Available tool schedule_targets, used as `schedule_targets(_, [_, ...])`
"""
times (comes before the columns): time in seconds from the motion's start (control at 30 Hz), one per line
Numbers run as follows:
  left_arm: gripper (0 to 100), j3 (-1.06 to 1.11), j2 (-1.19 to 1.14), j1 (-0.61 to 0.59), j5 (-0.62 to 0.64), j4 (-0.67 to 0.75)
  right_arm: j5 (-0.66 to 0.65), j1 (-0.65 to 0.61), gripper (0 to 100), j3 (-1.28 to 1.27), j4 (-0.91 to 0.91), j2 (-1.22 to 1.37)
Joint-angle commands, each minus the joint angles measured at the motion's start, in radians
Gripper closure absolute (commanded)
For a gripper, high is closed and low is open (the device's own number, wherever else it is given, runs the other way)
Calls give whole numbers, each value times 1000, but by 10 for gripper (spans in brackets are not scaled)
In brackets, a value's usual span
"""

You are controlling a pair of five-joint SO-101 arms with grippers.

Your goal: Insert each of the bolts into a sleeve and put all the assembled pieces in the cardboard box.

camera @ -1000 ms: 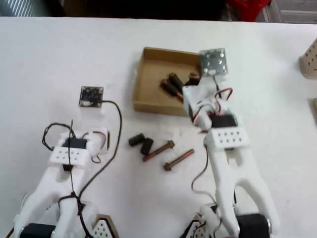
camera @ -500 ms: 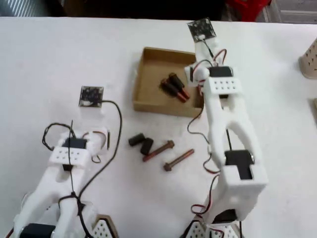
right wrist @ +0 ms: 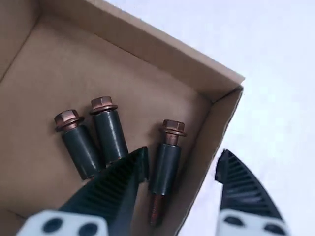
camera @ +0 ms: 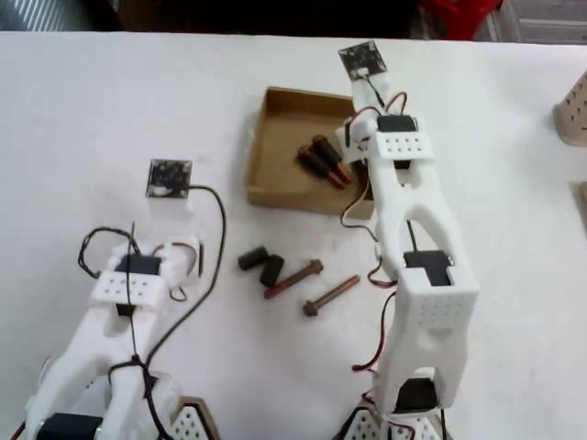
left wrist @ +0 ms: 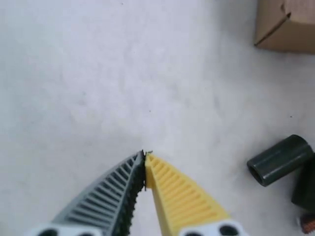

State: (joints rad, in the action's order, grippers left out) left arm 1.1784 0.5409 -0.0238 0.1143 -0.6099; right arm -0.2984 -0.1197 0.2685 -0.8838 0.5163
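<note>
Now, right fingers (right wrist: pixel 134 166) wide, farther over cardboard box (right wrist: pixel 162 44), above assembled pieces (right wrist: pixel 106 132), left fingers (left wrist: pixel 162 182) closed, unmoved.

A white, faintly textured table top (camera: pixel 92 110) is stretching across the whole high view. At its right edge, 1 beige perforated block (camera: pixel 574 110) is standing, partly cut off, and 1 thin pale sliver of another object (camera: pixel 583 192) is peeking in a little nearer along the same edge; what it is cannot be told. Beyond the table's far edge, a dark strip of room (camera: pixel 229 14) is running across, with 1 red plastic object (camera: pixel 461 16) sitting toward the right and 1 pale ribbed panel (camera: pixel 37 13) showing at the left corner.
</note>
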Motion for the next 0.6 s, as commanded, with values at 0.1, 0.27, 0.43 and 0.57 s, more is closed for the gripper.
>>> schedule_targets(0.1, [978, -9, -2, -7, -8, 15, -12, -24, 915, 41, -113, -142])
schedule_targets(0.27, [977, -9, -2, -7, -8, 15, -8, -48, 969, 20, -216, -193])
schedule_targets(0.43, [977, -9, -2, -7, -8, 17, -12, -56, 981, 17, -329, -236])
schedule_targets(0.57, [977, -9, -2, -7, -8, 17, -6, -58, 982, 14, -446, -311])
